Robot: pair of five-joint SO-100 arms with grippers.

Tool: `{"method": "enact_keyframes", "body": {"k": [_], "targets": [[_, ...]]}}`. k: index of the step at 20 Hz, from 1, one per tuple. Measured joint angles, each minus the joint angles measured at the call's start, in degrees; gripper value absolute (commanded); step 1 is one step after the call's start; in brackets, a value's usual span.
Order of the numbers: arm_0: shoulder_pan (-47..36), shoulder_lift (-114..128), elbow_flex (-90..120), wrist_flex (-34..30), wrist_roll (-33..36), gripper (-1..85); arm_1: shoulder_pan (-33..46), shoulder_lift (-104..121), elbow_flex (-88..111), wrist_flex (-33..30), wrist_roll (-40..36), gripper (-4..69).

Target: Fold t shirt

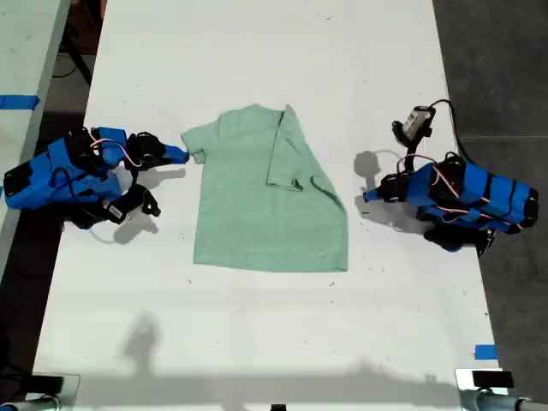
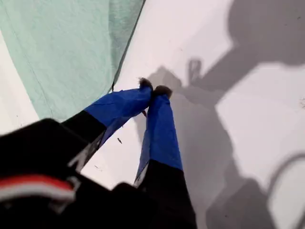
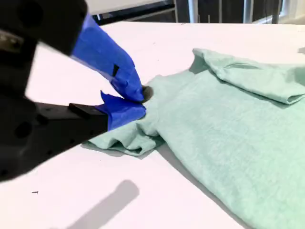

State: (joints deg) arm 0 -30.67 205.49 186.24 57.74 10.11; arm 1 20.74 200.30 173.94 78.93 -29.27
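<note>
The t shirt (image 1: 257, 205) lies flat mid-table in the exterior view, pale mint green. Its side toward the exterior view's right is folded in over the body, and that sleeve (image 1: 287, 154) lies on top. My second gripper (image 3: 141, 98) is on the arm at the exterior view's left (image 1: 182, 155); its blue jaws are shut on the edge of the other sleeve (image 3: 125, 136), where the cloth is bunched. My first gripper (image 2: 153, 88), at the exterior view's right (image 1: 368, 195), is shut with nothing in it. It hangs just above bare table beside the shirt's edge (image 2: 71, 52).
The white table (image 1: 257, 342) ends at dark floor on the exterior view's right. A second table with blue tape (image 1: 17, 101) stands at that view's left. Another blue tape mark (image 1: 485, 351) sits near the front right corner. A small cabled device (image 1: 417, 122) stands behind the first arm.
</note>
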Motion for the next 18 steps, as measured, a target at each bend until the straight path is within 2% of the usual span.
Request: {"method": "enact_keyframes", "body": {"k": [6, 18], "targets": [[0.44, 0.00, 0.00, 0.00, 0.62, -0.3, -3.43, 0.00, 0.09, 0.00, 4.83, -1.6], [2.72, 0.00, 0.00, 0.00, -1.14, -0.3, -4.22, 0.00, 0.18, 0.00, 6.50, -1.7]]}}
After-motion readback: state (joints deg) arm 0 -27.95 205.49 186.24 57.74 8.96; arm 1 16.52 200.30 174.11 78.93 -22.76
